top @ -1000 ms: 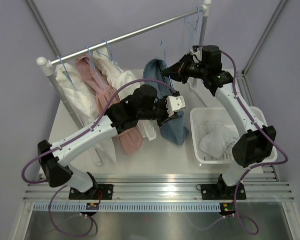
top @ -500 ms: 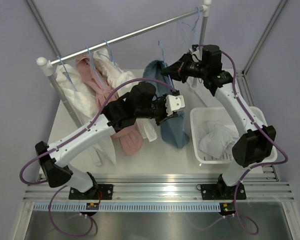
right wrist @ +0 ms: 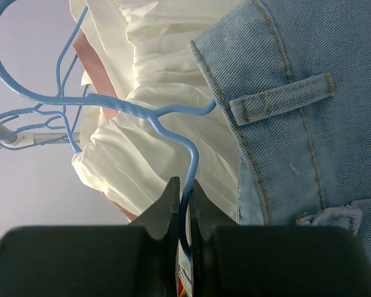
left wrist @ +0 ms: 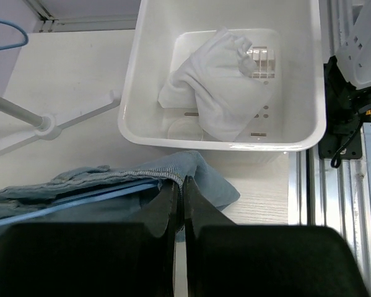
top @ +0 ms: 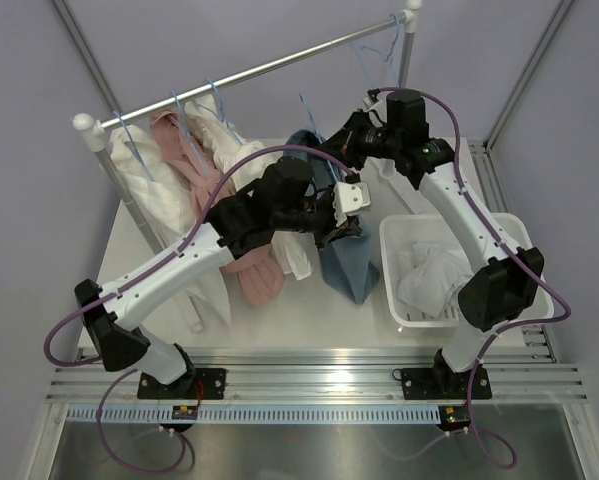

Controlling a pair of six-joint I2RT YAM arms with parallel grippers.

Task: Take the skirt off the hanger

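- Skirt (top: 344, 262): blue denim. It hangs at the centre of the top view, between both arms and just left of the white basket (top: 387, 270). Its waistband and belt loop fill the upper right of the right wrist view.
- Handling, as judged: soft but thick cloth, fairly heavy for a garment, neither slippery nor fragile. It is likely to fold and drag rather than keep its shape.
- Hanger (right wrist: 154, 114): thin blue wire, light and probably springy. Its hook appears clear of the rail (top: 249, 70).
- Left gripper (left wrist: 180, 185): jaws closed, pinching a fold of denim at the skirt's edge.
- Right gripper (right wrist: 184, 193): jaws closed on the hanger wire below the hook.
- Best hold, as judged: the stitched waistband or hem, drawn away from the hanger while the wire is held steady.
- Neighbours: white clothes (top: 144, 190) and a pink garment (top: 257, 282) on the rail, upper left of the top view.
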